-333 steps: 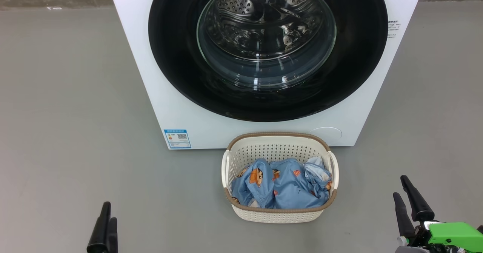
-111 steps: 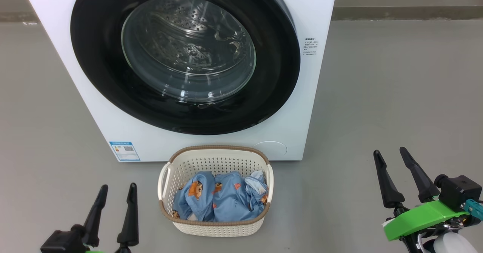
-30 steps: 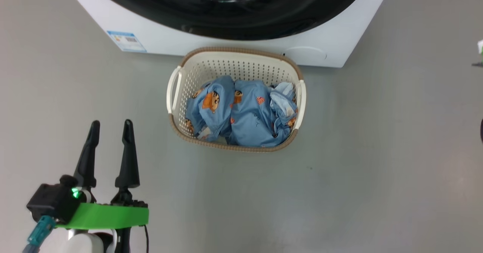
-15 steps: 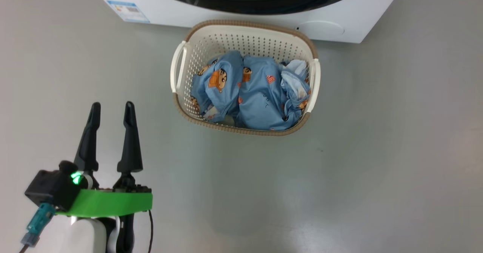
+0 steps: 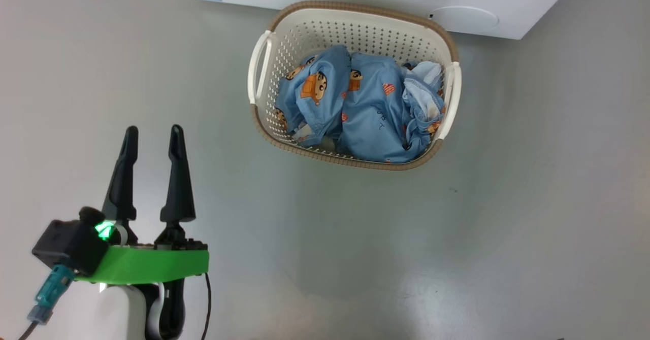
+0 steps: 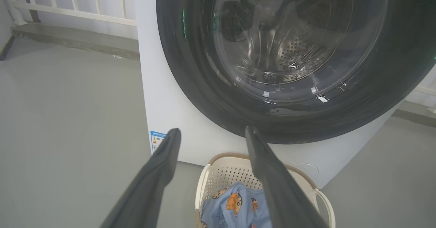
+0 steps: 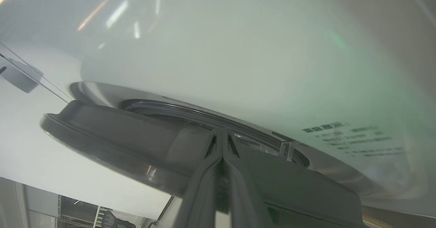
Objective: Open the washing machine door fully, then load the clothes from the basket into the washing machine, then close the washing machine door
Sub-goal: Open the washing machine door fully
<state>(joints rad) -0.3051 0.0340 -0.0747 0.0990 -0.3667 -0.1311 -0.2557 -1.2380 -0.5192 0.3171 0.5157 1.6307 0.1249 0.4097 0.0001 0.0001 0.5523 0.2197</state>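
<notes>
Clothes [image 5: 355,106] lie bunched in one basket [image 5: 355,21], its long side along the one washer [image 5: 523,0]. The left gripper [image 5: 154,129] is spread; the right gripper [image 7: 223,132] is pressed together at the edge of the door [image 7: 119,143].

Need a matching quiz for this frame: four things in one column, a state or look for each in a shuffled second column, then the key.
Column one
1. left gripper
2. right gripper
3. clothes
4. washing machine door

Column two
A. glossy black ring round clear glass
B. fingers pressed together
C. heaped in the basket
D. fingers spread, nothing between them

Pairs: 1-D, 2-B, 3-C, 4-A
</notes>
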